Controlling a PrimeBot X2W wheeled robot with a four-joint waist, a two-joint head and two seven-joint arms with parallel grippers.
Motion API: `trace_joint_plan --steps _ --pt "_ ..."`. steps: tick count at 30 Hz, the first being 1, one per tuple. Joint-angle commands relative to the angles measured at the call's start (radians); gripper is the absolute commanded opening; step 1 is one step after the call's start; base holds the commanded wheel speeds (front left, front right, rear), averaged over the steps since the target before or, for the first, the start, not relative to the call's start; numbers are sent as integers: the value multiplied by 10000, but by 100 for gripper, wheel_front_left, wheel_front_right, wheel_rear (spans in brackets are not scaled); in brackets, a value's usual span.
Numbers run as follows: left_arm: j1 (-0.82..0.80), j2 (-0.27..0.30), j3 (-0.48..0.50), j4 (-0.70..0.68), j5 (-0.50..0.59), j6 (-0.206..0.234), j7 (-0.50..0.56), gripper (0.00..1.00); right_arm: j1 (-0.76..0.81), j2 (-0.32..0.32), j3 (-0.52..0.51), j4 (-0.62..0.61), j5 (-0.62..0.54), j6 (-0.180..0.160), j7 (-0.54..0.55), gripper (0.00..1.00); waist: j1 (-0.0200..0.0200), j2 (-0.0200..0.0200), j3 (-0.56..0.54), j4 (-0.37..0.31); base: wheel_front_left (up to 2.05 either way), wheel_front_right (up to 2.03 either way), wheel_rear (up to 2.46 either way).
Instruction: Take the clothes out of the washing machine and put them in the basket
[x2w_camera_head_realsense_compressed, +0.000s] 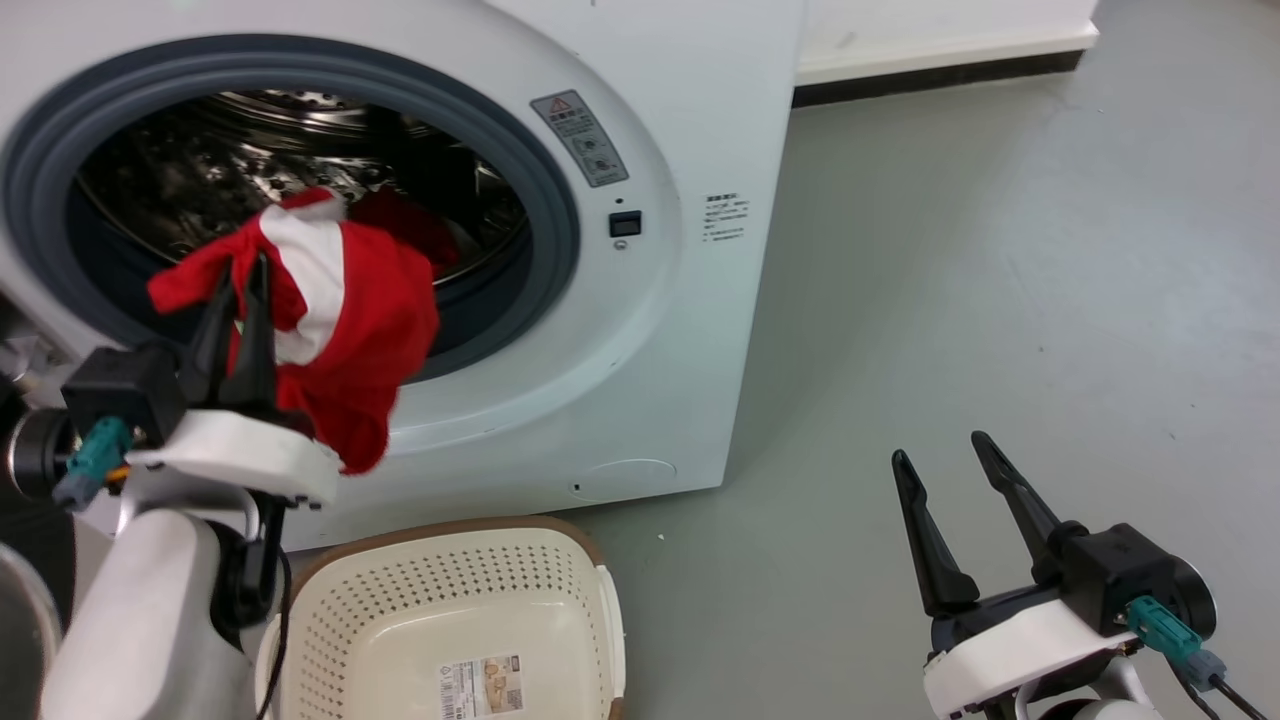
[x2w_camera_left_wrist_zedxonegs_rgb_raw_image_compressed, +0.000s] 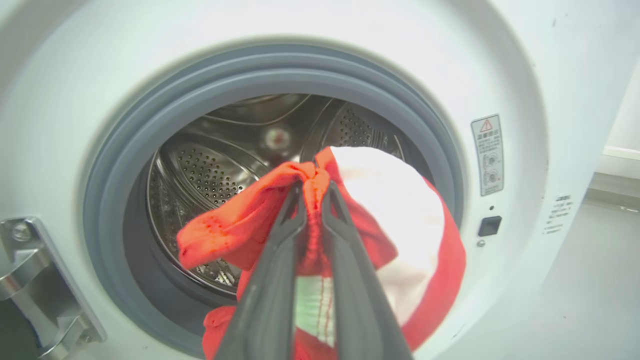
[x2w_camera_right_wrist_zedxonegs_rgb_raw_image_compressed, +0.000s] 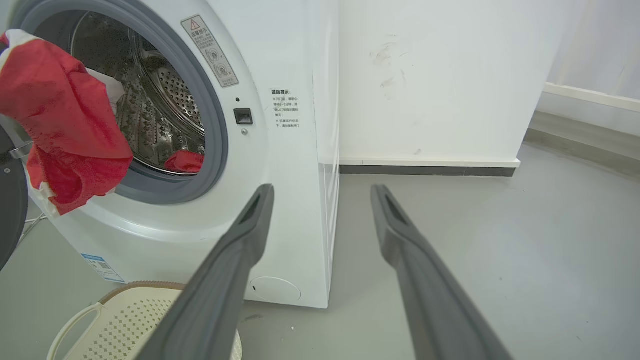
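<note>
My left gripper (x2w_camera_head_realsense_compressed: 245, 268) is shut on a red and white garment (x2w_camera_head_realsense_compressed: 350, 330), which hangs in front of the washing machine (x2w_camera_head_realsense_compressed: 650, 330) opening, outside the grey rubber ring. The left wrist view has both fingers pinching a fold of the garment (x2w_camera_left_wrist_zedxonegs_rgb_raw_image_compressed: 400, 220) at the gripper (x2w_camera_left_wrist_zedxonegs_rgb_raw_image_compressed: 312, 187). More red clothes (x2w_camera_head_realsense_compressed: 415, 225) lie inside the steel drum, seen also as a red bundle (x2w_camera_right_wrist_zedxonegs_rgb_raw_image_compressed: 185, 161). The cream basket (x2w_camera_head_realsense_compressed: 330, 600) stands on the floor below the held garment. My right gripper (x2w_camera_head_realsense_compressed: 940, 448) is open and holds nothing, low at the right over the floor.
A metal door hinge (x2w_camera_left_wrist_zedxonegs_rgb_raw_image_compressed: 30, 280) sticks out at the washer's left. A white wall with a dark skirting (x2w_camera_right_wrist_zedxonegs_rgb_raw_image_compressed: 430, 170) runs behind the machine. Grey floor (x2w_camera_head_realsense_compressed: 1000, 300) stretches to the right of the washer. A paper label (x2w_camera_head_realsense_compressed: 485, 685) lies in the basket bottom.
</note>
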Motion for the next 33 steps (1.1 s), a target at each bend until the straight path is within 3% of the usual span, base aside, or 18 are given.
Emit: trace_joint_plan --steps 1,8,13,20,33 --pt "375 -53 3 -300 -69 129 68 0 82 9 -9 -89 -43 -7 43 100 2 0 -151 248 0 0 0" --pt "2075 -335 -222 -1833 -330 513 575 0 178 9 -10 -292 -139 -7 254 100 2 0 -122 711 0 0 0" --pt "2895 -592 -526 -1879 -464 605 736 0 38 9 43 -446 -163 -7 306 100 2 0 170 915 0 0 0" --pt "3104 -902 -664 -791 -770 406 538 0 -345 9 152 -674 -378 -7 370 100 2 0 991 811 0 0 0" --pt "776 -1137 -386 3662 -740 -436 -258 0 -1231 11 275 -1244 -510 -7 244 100 2 0 3698 -200 0 0 0"
